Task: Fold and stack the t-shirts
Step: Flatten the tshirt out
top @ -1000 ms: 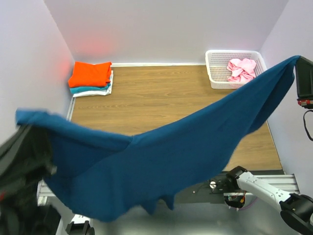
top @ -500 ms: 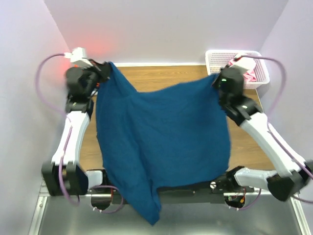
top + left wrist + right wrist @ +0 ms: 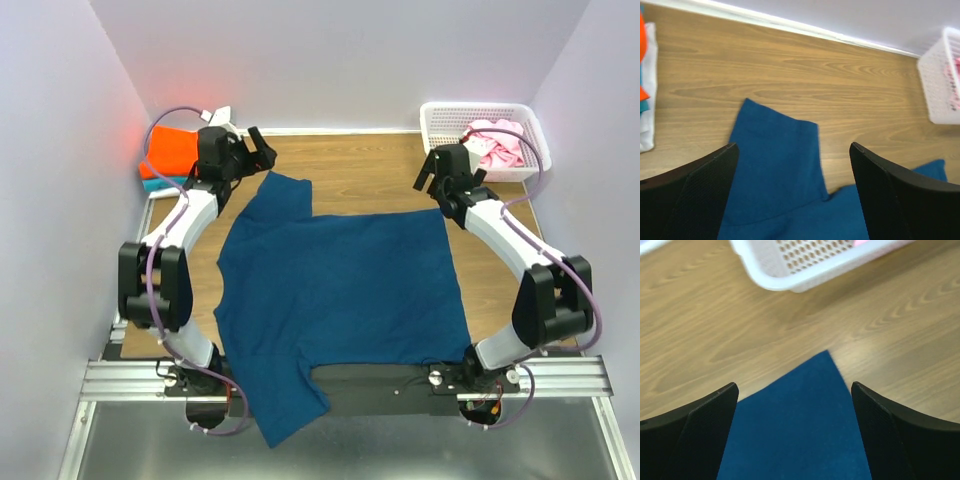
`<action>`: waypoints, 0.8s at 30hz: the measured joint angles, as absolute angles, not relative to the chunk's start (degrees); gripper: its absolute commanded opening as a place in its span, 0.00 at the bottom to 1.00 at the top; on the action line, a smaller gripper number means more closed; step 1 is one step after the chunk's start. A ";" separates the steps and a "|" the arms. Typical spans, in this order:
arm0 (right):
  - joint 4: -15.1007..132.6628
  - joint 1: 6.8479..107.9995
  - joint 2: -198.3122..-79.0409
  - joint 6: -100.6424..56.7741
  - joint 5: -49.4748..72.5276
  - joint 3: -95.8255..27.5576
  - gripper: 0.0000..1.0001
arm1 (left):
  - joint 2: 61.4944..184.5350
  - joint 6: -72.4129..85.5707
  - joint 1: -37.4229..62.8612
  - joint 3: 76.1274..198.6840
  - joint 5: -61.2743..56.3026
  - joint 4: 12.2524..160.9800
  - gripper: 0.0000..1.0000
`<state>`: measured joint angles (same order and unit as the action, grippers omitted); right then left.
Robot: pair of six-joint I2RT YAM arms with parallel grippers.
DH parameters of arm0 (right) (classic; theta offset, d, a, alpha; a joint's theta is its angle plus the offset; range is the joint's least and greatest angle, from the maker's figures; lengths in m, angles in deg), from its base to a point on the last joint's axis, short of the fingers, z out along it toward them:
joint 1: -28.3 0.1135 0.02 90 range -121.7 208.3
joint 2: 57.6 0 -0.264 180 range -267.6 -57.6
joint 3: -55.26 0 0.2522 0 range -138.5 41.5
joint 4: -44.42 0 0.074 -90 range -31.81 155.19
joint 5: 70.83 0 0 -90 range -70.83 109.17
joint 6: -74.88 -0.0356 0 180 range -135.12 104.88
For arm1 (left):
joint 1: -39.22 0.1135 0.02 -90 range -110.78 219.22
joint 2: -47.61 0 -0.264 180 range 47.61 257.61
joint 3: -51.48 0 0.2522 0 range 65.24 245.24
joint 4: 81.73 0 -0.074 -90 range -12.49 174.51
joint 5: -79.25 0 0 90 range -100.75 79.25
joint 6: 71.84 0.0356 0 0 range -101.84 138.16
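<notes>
Blue t-shirt flat below wide-spread left fingers and right fingers

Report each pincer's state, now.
Left pincer: open, holding nothing, over the blue shirt.
Right pincer: open, holding nothing, over the shirt's corner.

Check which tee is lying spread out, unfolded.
The dark blue tee, flat on the table. The orange one tops a folded stack far left; the pink one is bunched in the basket.
</notes>
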<state>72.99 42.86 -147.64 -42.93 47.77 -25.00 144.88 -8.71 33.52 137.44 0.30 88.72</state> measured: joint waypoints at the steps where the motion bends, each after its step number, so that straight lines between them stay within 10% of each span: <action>1: 72.82 42.93 -146.43 -42.71 46.70 -24.96 1.00 | 143.35 -8.58 32.67 136.68 -0.05 88.94 0.98; 10: 70.61 42.93 -135.20 -43.13 36.88 -16.21 1.00 | 131.13 -9.41 28.48 121.59 -4.64 88.65 0.98; 24: 70.74 42.93 -154.19 -42.28 30.04 -17.17 1.00 | 145.41 -9.68 28.32 122.16 -5.75 86.45 0.98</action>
